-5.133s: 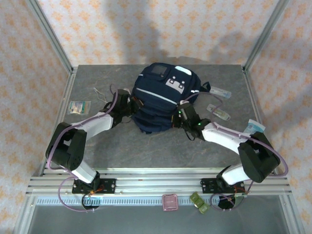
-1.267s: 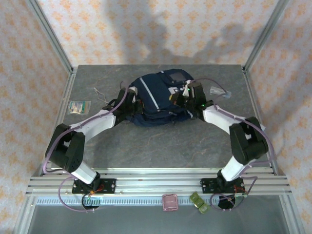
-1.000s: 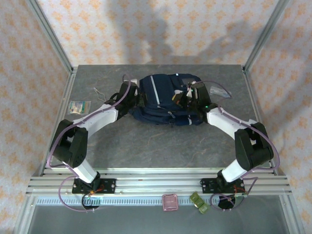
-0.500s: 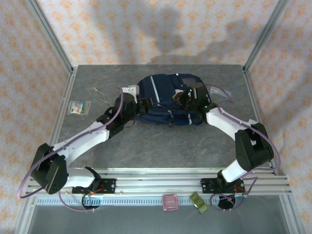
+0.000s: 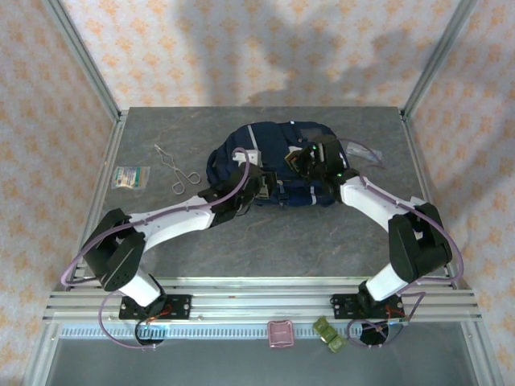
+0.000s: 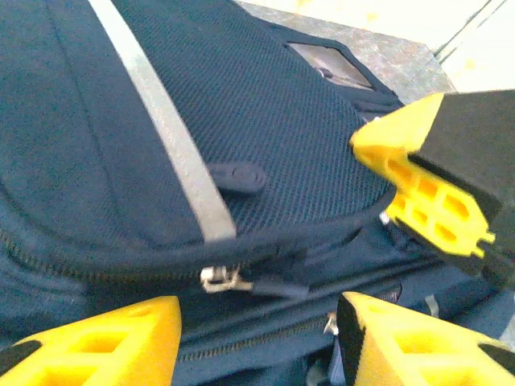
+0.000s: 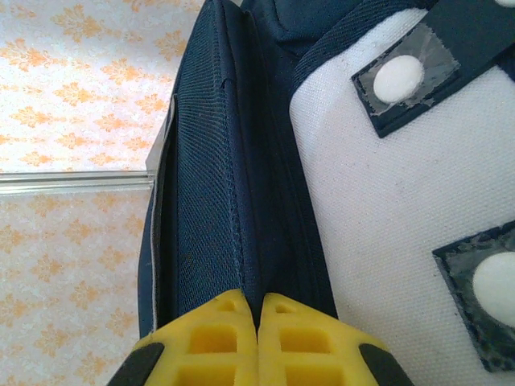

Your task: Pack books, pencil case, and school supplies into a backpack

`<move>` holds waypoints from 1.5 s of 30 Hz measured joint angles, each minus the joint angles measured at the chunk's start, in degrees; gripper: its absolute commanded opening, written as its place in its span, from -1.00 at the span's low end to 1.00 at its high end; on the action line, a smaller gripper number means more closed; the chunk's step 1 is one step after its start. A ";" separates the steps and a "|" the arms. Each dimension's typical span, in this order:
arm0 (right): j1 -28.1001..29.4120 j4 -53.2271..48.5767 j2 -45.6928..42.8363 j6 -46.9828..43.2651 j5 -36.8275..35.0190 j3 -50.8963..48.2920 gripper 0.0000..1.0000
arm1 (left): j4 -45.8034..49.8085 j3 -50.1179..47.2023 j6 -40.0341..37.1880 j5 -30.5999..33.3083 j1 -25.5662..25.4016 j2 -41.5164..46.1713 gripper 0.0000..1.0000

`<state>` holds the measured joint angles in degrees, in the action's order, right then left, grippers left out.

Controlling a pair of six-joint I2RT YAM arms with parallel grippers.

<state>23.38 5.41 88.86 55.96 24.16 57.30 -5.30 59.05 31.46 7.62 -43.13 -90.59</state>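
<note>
- Grey stone-look table, framed in aluminium and backed by orange-patterned wallpaper.
- Navy backpack lies flat at the table's far middle, its grey stripe running across the top panel and its white patch to the right.
- Left gripper hovers at the backpack's near side. Its yellow fingers are spread wide over a zipper pull and hold nothing.
- Right gripper sits on the backpack's right part, fingers pressed together against a dark seam. Whether any fabric is caught between them cannot be told.
- Left arm folds at its elbow near the left base, the forearm stretching low and rightward to the bag.
- Right arm bends at the near right, the forearm angled left and far.
- Scissors-like metal tool and a greenish-white packet lie left of the backpack, well apart from it.
- Pink pencil case rests below the near rail, between the arm bases.
</note>
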 measured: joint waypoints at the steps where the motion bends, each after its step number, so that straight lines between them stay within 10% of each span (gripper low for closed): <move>1: 0.07 0.07 0.00 0.00 -0.15 0.00 -1.00 | 0.15 1.05 0.02 0.48 0.00 -0.76 0.09; 18: 0.07 0.55 0.00 0.48 -2.16 0.00 -1.00 | 3.28 5.75 0.02 4.44 0.00 -5.92 -0.94; 30: 0.04 0.46 0.00 1.01 -4.68 0.04 -1.00 | 4.90 10.64 -0.83 4.61 0.09 -10.93 -0.29; 34: 0.17 0.50 0.02 1.05 -4.98 0.04 -1.00 | 4.72 11.69 -0.13 4.68 0.00 -12.79 -0.96; 45: 0.22 0.57 0.02 0.98 -5.33 0.04 -1.00 | 5.42 11.67 -0.98 1.20 1.29 -12.20 -1.00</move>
<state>23.59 5.98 88.88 56.95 18.83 57.34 0.12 70.72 30.48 8.82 -41.85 -102.78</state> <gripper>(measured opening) 0.040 0.046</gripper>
